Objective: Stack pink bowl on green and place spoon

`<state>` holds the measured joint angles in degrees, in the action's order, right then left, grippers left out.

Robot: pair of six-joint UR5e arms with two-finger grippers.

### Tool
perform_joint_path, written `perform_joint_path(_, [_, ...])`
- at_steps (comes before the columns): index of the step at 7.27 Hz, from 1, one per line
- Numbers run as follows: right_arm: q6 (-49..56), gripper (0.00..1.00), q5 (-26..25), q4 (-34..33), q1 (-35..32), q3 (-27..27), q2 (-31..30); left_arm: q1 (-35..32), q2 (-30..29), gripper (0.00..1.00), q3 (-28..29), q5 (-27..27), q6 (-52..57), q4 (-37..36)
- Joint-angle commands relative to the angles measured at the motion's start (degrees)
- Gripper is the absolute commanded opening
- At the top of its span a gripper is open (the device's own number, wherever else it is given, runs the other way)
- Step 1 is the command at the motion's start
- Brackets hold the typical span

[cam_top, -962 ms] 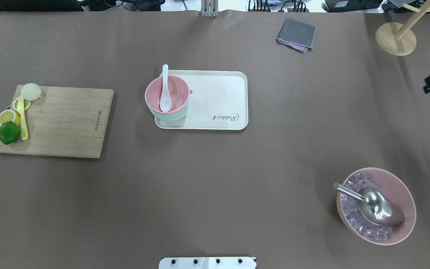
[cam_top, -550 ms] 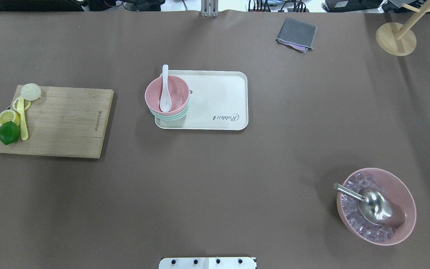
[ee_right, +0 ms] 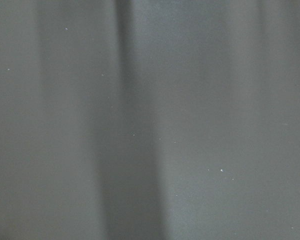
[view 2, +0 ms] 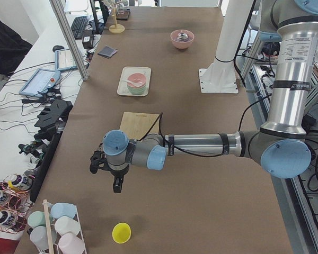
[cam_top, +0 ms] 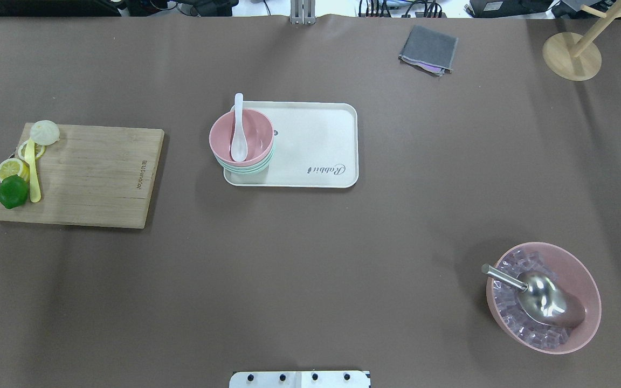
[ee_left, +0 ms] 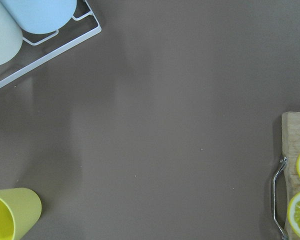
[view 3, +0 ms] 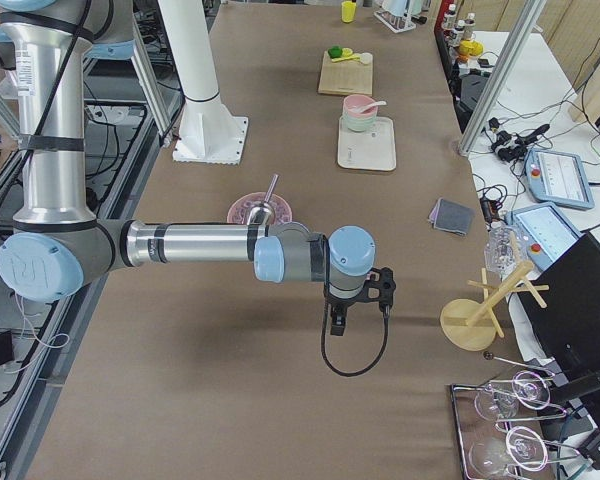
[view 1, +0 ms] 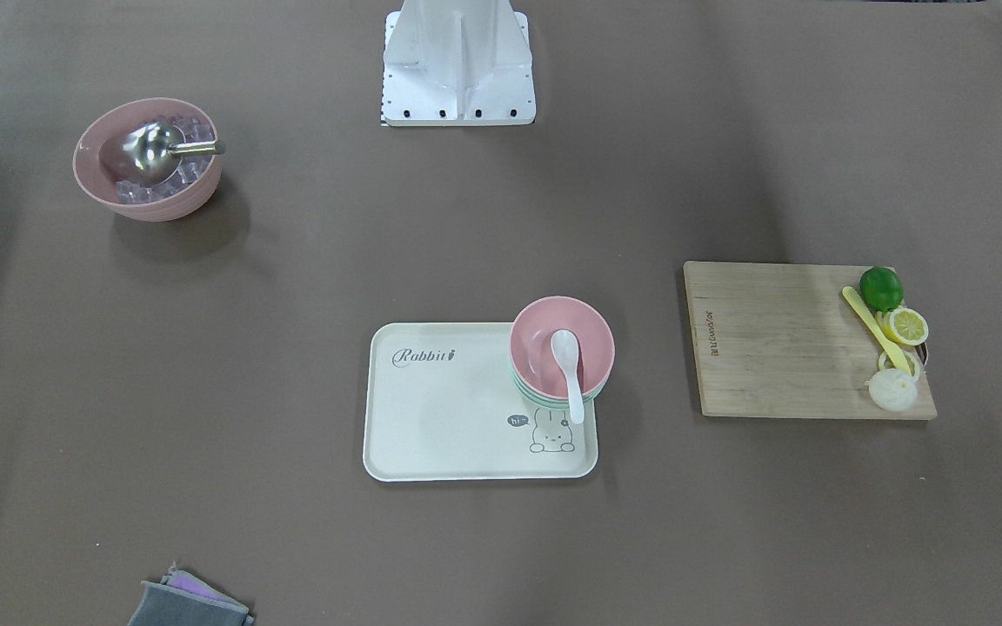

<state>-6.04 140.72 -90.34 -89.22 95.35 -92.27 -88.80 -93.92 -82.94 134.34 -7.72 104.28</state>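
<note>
The small pink bowl [cam_top: 255, 133] sits nested on top of the mint-green bowl stack [cam_top: 246, 167] at the left end of the cream tray [cam_top: 316, 145]. The white spoon [cam_top: 239, 134] lies in the pink bowl, its handle over the far rim. The front view shows the same: pink bowl [view 1: 540, 335], spoon [view 1: 568, 365], green stack [view 1: 544, 402]. My left gripper [view 2: 116, 185] hangs over the table's left end, far from the tray. My right gripper [view 3: 338, 322] hangs over the right end. I cannot tell whether either is open or shut.
A wooden board [cam_top: 89, 175] with lime, lemon slices and a yellow utensil lies on the left. A large pink bowl [cam_top: 580, 269] with ice and a metal scoop stands at the near right. A grey cloth [cam_top: 428, 49] and a wooden stand [cam_top: 570, 56] are far right.
A dark part of the right arm at the overhead view's right edge has moved out of view. The bowls, spoon and tray have not moved.
</note>
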Motion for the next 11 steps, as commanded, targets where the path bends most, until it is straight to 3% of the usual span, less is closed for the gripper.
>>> perform_joint_path(1, [-0.90, 1.00, 0.26, 0.07, -0.08, 0.54, -0.28, -0.23, 0.49, 0.99, -0.38, 0.22, -0.19, -0.48])
perform_joint_path(5, [-1.51, 1.00, -0.09, 0.25, -0.08, 0.45, -0.19, -0.58, 4.17, 0.99, -6.25, 2.59, -0.45, -0.83])
perform_joint_path(11, [-1.87, 1.00, 0.35, 0.25, -0.08, 0.45, 0.42, -0.76, 4.53, 0.99, -6.89, 2.59, -0.45, -0.92])
